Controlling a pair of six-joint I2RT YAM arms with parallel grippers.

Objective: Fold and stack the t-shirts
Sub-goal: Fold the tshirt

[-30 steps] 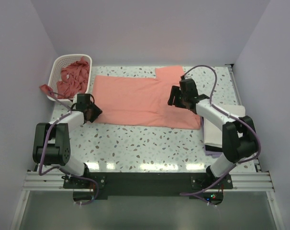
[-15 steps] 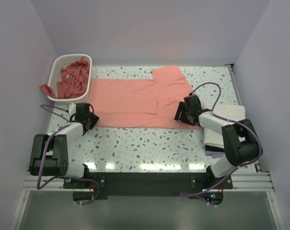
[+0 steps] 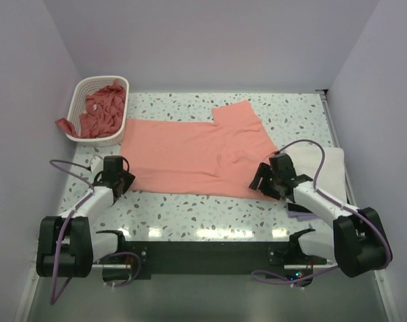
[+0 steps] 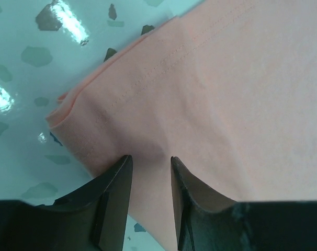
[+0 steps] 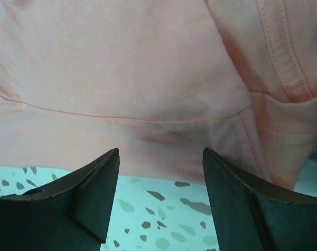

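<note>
The pink t-shirt point(image 3: 190, 151) now lies nearer, ready for folding; the left gripper point(image 4: 148, 164) opens above it, the right gripper point(image 5: 161, 154) gapes empty.

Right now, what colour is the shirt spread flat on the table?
Plain salmon pink shirt; top view shows it best.

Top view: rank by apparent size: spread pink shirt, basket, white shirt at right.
Largest: spread pink t-shirt, clearly.
Then basket and white t-shirt: about alike. The right arm covers part of the white one, so unranked.
</note>
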